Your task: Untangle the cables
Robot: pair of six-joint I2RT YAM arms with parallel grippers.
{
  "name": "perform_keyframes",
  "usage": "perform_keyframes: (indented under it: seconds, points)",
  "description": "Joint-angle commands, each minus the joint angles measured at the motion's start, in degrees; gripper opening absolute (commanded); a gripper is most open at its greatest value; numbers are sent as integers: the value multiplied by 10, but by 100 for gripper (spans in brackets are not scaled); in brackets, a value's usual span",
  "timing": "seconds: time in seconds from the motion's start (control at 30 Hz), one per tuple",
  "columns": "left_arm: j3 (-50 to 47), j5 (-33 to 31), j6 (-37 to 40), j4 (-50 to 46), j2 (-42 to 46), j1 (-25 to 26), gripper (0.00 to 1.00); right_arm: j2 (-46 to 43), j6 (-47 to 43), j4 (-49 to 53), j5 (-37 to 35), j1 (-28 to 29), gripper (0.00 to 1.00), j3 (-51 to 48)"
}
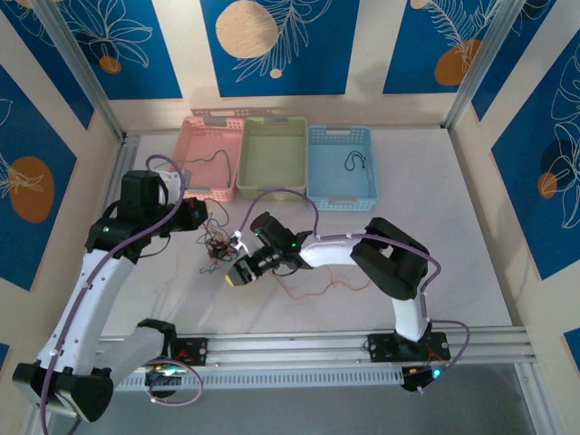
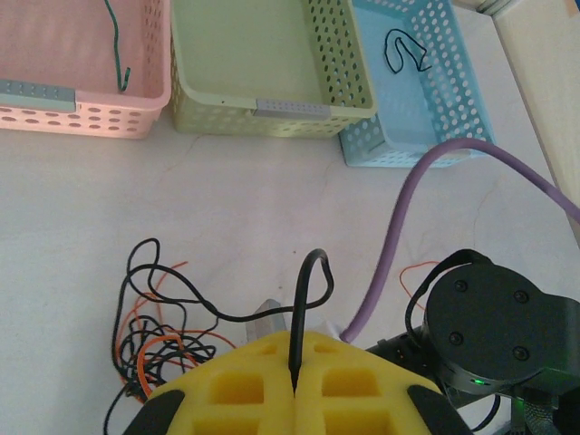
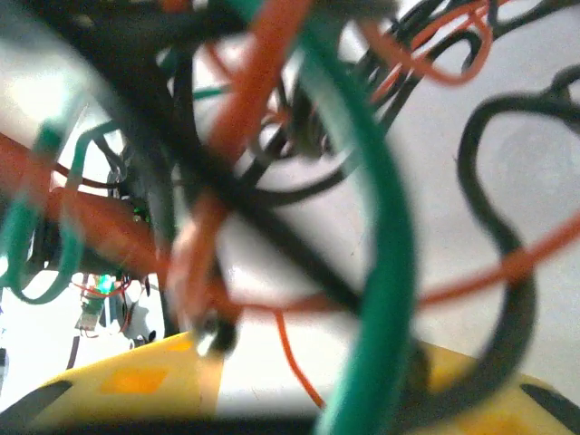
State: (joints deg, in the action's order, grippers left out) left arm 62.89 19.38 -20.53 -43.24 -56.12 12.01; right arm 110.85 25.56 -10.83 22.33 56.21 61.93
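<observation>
At the back of the tabletop (image 1: pixel 471 272) the pink basket (image 1: pixel 213 156) on the left held one dark green strand (image 2: pixel 116 45). The green basket (image 1: pixel 272 156) stood touching it, and the blue basket (image 1: pixel 342 165) beyond held a short black piece (image 2: pixel 405 50). In front of them, the left claw (image 2: pixel 294 358) was closed on a black cable (image 2: pixel 310 276), which rose from the seam of its yellow pads, looped over and ran down into the cables (image 1: pixel 217 245). These lay as a loose knot of black and orange-red wire between the two arms. Just right of the knot the right claw (image 1: pixel 241 272) was pushed in among the strands. Its wrist view was a blur of wire, so I could not tell whether it was gripping anything. A thin orange strand (image 1: pixel 313 292) trailed off toward the right arm. The main risk looked to be a pull on the black cable while nothing anchored the heap, which would likely drag the whole knot along or cinch it tighter. The thin wire might also slip from the pads. With the claws so near each other, a strand could catch on the right wrist.
</observation>
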Motion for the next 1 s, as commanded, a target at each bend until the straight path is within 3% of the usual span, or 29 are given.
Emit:
perform_keyframes:
  seconds: [0.0,0.2,0.27,0.33,0.5,0.67,0.73,0.97]
  points:
    - [6,-7,1,2,3,-1,0,-10,-13,-7,13,2,33,6]
    - [6,-20,6,-2,5,-1,0,-26,-21,-25,28,-3,6,-17]
    - [12,-52,10,-19,4,-1,0,-39,-17,-41,16,-6,0,-36]
    - [16,-88,14,-33,3,-2,0,-51,-9,-51,14,-16,0,-53]
    - [11,-95,17,-29,10,-2,0,-88,-11,-36,6,-44,0,-82]
    - [15,-157,26,-48,27,-3,0,-139,-15,35,-66,-89,0,-106]
    - [11,-182,32,-50,43,-3,0,-161,5,60,-108,-125,0,-128]
    - [-5,-218,46,-58,87,-5,0,-256,79,32,-134,-283,0,-254]
